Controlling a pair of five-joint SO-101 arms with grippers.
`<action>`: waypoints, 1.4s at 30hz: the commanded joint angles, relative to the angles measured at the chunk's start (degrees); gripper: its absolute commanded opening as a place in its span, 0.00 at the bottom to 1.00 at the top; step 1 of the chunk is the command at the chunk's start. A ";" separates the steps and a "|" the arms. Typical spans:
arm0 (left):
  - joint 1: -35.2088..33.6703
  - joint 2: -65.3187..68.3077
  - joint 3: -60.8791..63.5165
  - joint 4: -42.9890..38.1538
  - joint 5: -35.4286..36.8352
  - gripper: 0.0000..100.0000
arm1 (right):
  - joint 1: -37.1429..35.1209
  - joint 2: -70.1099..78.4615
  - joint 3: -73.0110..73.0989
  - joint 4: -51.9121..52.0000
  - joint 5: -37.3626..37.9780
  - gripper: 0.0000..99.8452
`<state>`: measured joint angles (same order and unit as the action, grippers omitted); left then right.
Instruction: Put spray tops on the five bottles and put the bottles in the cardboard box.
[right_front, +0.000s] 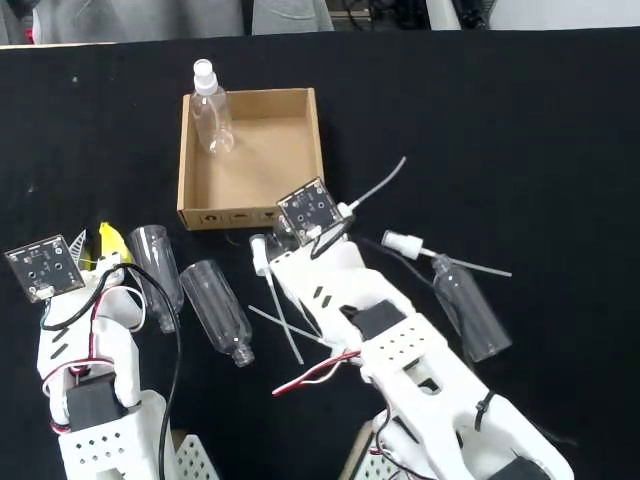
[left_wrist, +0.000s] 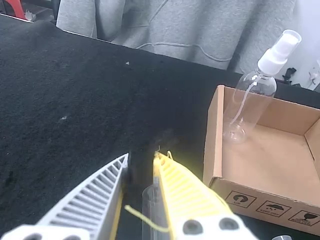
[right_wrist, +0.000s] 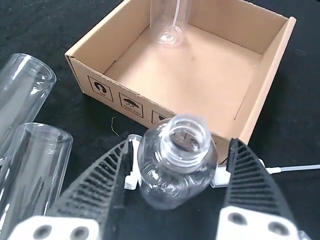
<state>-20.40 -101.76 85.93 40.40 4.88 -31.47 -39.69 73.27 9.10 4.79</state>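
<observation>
While one capped bottle (right_front: 210, 105) stands in the back corner of the cardboard box (right_front: 230, 216), we judge the step in hand to be capping the second of the five. An uncapped bottle (right_wrist: 177, 170) is upright, open neck upward, just in front of the box's near wall. The right gripper (right_wrist: 181, 144) is still partly open about its body, one finger on either side. Just beside that bottle lies the nearest spray top (right_front: 262, 250), its thin tube trailing back along the arm. A second spray top (right_front: 345, 208) lies by the box's near corner. A third spray top (right_front: 400, 243) lies a little farther out on the black table (right_front: 520, 120), near the first bare bottle (right_front: 470, 310), which is on its side. Between the two arms the second bare bottle (right_front: 217, 312) and the third bare bottle (right_front: 157, 275) lie side by side. The left gripper (left_wrist: 141, 157) hangs just beside the third bare bottle, its grey and yellow fingers parted and, as far as we can tell, grasping nothing. By our reckoning one bottle is finished and four remain. The next move calls for the left arm to take a spray top by its head, thread the tube into the open neck while the right arm keeps the bottle steady, and seat it squarely. The long tube may catch on the rim.
</observation>
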 joint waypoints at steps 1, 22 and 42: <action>-0.13 -0.70 -0.31 -1.58 -0.18 0.08 | 1.49 -2.33 -0.22 -1.58 -0.53 0.26; -0.13 -0.70 -0.31 -1.58 -0.09 0.08 | 4.04 -2.86 -5.23 4.84 -0.53 0.04; 4.97 -0.26 -2.59 1.49 -0.35 0.08 | 13.36 -2.86 -22.02 31.47 -0.09 0.02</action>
<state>-17.76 -101.76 85.93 40.84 4.88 -20.66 -40.04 56.66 38.37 4.79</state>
